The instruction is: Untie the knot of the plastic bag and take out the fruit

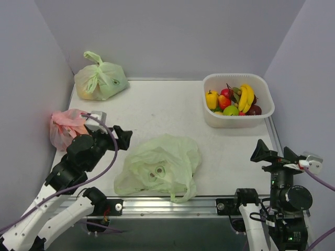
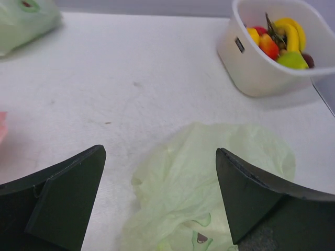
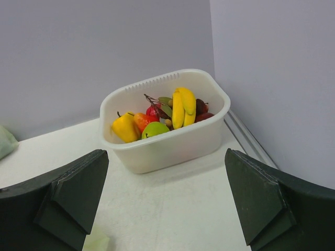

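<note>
Bag (image 1: 159, 164) flat and slack by the middle of the table's near edge, no tied knot to be seen, no bulge inside. Looks undone and emptied. Fruit (image 1: 243, 97) heaped in the white tub (image 1: 235, 122) at the far right corner: bananas, a yellow one, red, green. Left claw (image 1: 121, 137) wide, holding nothing, poised over the bag's left side. Right claw (image 1: 273, 151) wide too, empty, off by the right edge, facing the tub. Seems all but finished; little left beyond backing the arms off. Tied green bag (image 1: 100, 79) in the far left corner, pink bag (image 1: 65, 128) on the left edge.
</note>
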You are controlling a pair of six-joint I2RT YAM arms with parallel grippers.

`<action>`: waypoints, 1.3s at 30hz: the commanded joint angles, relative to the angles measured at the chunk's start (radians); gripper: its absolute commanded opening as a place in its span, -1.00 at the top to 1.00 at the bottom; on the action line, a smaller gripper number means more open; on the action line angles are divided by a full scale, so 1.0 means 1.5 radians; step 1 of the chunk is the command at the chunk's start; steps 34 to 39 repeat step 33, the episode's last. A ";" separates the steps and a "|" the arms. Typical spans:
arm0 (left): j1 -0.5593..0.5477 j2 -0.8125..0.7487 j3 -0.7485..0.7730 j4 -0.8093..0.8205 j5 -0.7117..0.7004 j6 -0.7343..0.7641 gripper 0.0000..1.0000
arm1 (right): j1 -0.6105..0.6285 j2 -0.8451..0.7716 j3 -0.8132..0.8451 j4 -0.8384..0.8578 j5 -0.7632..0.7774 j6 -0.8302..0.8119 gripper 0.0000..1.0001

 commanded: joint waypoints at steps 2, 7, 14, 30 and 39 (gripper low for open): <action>0.000 -0.099 0.008 -0.062 -0.289 -0.043 -0.95 | 0.010 -0.013 -0.007 0.018 0.003 -0.037 -1.00; 0.000 -0.183 -0.015 -0.081 -0.405 -0.027 -0.95 | 0.012 -0.015 -0.010 0.012 -0.020 -0.050 -1.00; 0.000 -0.284 -0.054 -0.123 -0.448 -0.032 -0.95 | 0.014 -0.032 -0.041 0.007 -0.028 -0.038 -1.00; 0.001 -0.318 -0.109 -0.133 -0.472 -0.066 -0.95 | 0.020 -0.032 -0.056 0.001 -0.027 -0.053 -1.00; 0.001 -0.316 -0.117 -0.131 -0.466 -0.065 -0.95 | 0.020 -0.023 -0.054 0.003 -0.030 -0.052 -1.00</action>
